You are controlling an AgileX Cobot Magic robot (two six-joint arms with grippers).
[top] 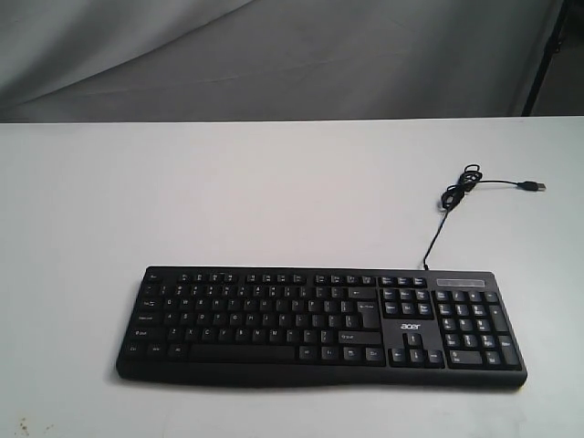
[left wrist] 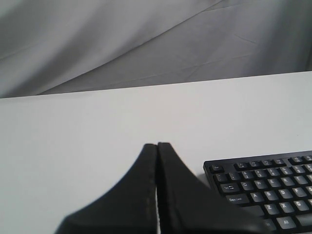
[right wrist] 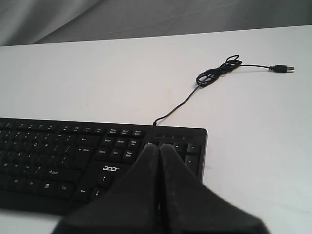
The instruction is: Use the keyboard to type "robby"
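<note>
beneath and ahead of the right fingers (right wrist: 139,195): black keyboard (top: 319,324) lying flat on a white counter (top: 182,201), both pairs of fingers clenched on nothing.
right fingers meet tip to tip above the number-pad end, beside the acer logo (right wrist: 110,168); beyond them the thin cable (top: 436,233) leaves the keyboard's far edge, coils, and ends in a usb plug (top: 532,185). left fingers (left wrist: 134,195), likewise pressed together and empty, hang over bare counter just beside the keyboard's esc corner.

We count one keyboard (top: 319,324), one cable (top: 447,214), one USB plug (top: 532,186), one white table (top: 228,192). Two grippers in view: one left gripper (left wrist: 157,146), one right gripper (right wrist: 160,146). One grey cloth backdrop (top: 274,55).
</note>
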